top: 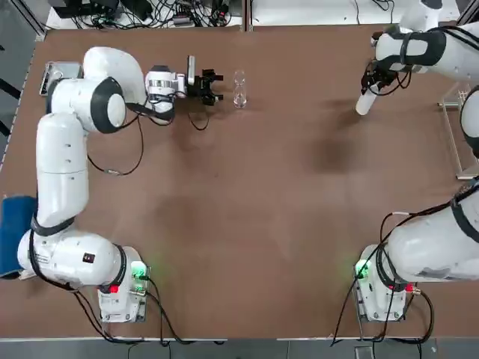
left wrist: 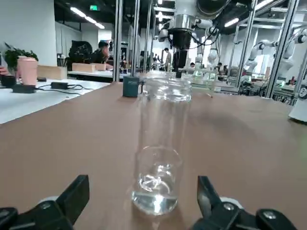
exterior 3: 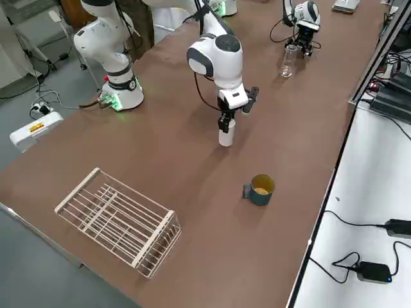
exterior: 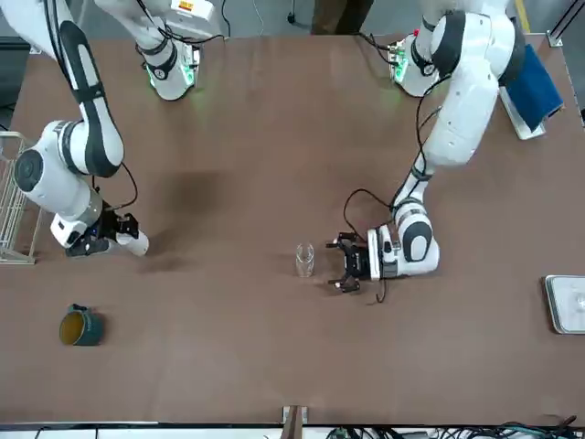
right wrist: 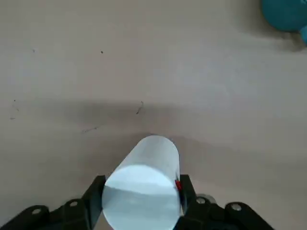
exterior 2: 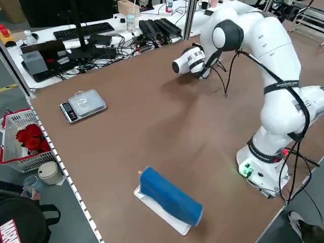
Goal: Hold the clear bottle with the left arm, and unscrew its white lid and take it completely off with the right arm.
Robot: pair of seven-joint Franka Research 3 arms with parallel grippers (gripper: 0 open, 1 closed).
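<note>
Standing uncapped just ahead of the left claw (top: 215,87), the clear bottle (top: 239,89) sits between no fingers; that claw is spread wide and apart from it. Well away, the right claw (exterior 3: 226,125) is clamped on the white lid (exterior 3: 225,135), low over the table (top: 247,202). Nothing steadies the bottle, so a careless nudge from the left claw could topple it.

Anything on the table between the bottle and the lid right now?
No. In the top view the table is bare between the bottle and the lid, held in the right end effector.
</note>
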